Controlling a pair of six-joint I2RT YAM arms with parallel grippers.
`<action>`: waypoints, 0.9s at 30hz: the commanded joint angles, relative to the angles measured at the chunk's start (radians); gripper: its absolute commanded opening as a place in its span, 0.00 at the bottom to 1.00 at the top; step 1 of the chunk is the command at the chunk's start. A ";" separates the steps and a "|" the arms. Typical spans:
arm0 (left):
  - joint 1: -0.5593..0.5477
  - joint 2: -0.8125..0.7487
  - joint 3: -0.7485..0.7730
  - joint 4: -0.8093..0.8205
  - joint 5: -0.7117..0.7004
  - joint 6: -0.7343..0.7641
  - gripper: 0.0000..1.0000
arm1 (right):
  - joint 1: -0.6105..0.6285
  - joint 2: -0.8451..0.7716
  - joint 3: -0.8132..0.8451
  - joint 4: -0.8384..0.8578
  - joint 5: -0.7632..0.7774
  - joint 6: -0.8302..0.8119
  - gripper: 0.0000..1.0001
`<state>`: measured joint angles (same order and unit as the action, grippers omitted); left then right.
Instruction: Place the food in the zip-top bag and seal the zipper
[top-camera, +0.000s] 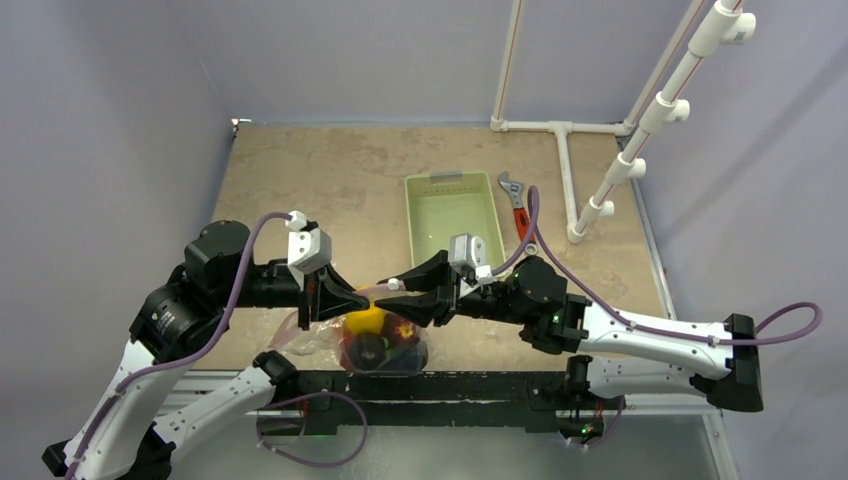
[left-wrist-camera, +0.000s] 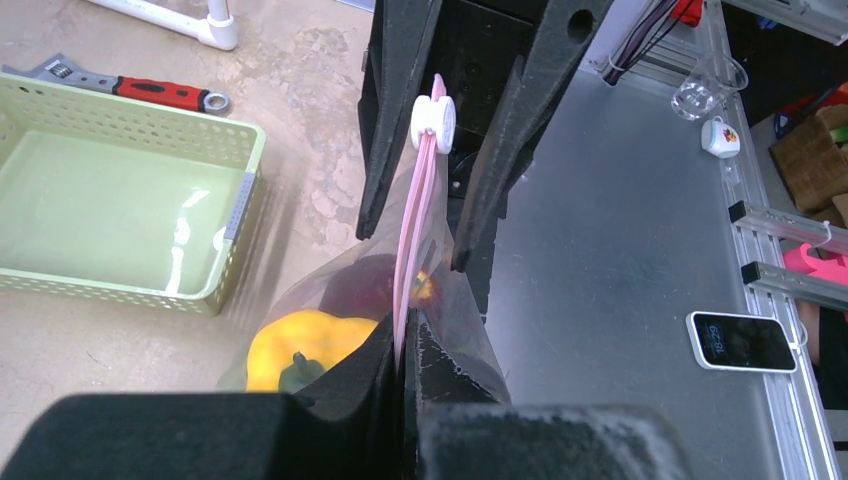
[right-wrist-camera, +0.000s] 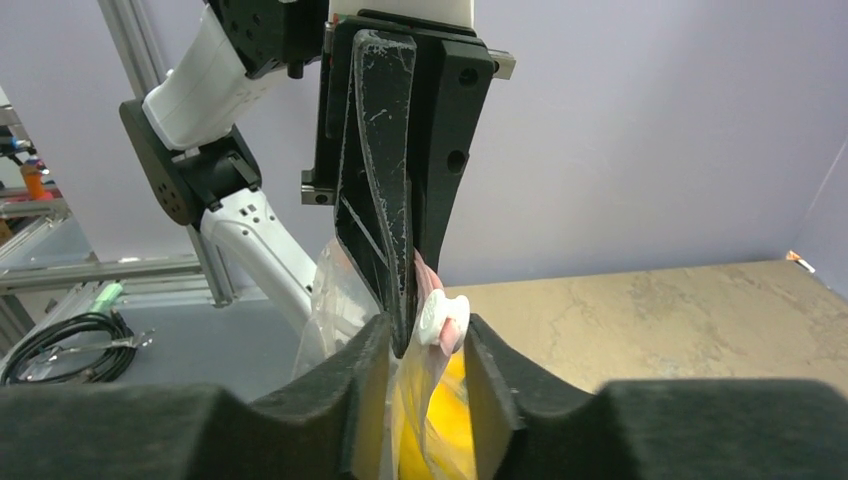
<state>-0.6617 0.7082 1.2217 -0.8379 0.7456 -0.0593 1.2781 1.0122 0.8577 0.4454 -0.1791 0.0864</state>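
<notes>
Soft zip-top bag (top-camera: 385, 345) of food (left-wrist-camera: 300, 345) is being held at the counter (top-camera: 330, 190) edge by its likely stiffer zipper (left-wrist-camera: 412, 250), clamped in the left end effector (left-wrist-camera: 403, 345); slider (left-wrist-camera: 434, 117) is being straddled by parted right end effector (right-wrist-camera: 425, 335).

Food: yellow toy pepper (left-wrist-camera: 300, 345) and dark red piece (left-wrist-camera: 360, 285) visible through clear crinkly zip-top bag (left-wrist-camera: 310, 297); rest hidden.
Zipper: pale pink zipper strip (left-wrist-camera: 415, 220) disappears between left gripper's (left-wrist-camera: 403, 340) blurred fingers (left-wrist-camera: 320, 410).
Basket: light green slotted plastic basket (left-wrist-camera: 120, 200) cropped at left.
</notes>
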 joint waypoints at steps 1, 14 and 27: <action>0.001 -0.007 0.050 0.063 0.026 0.004 0.00 | 0.003 0.004 -0.008 0.101 -0.027 0.019 0.32; 0.000 -0.015 0.056 0.068 0.024 0.004 0.00 | 0.003 0.032 -0.011 0.132 -0.047 0.031 0.31; 0.001 -0.015 0.061 0.076 0.031 -0.001 0.00 | 0.003 0.025 -0.042 0.203 -0.058 0.066 0.25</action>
<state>-0.6617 0.7017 1.2385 -0.8318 0.7521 -0.0593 1.2781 1.0481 0.8124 0.5701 -0.2127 0.1326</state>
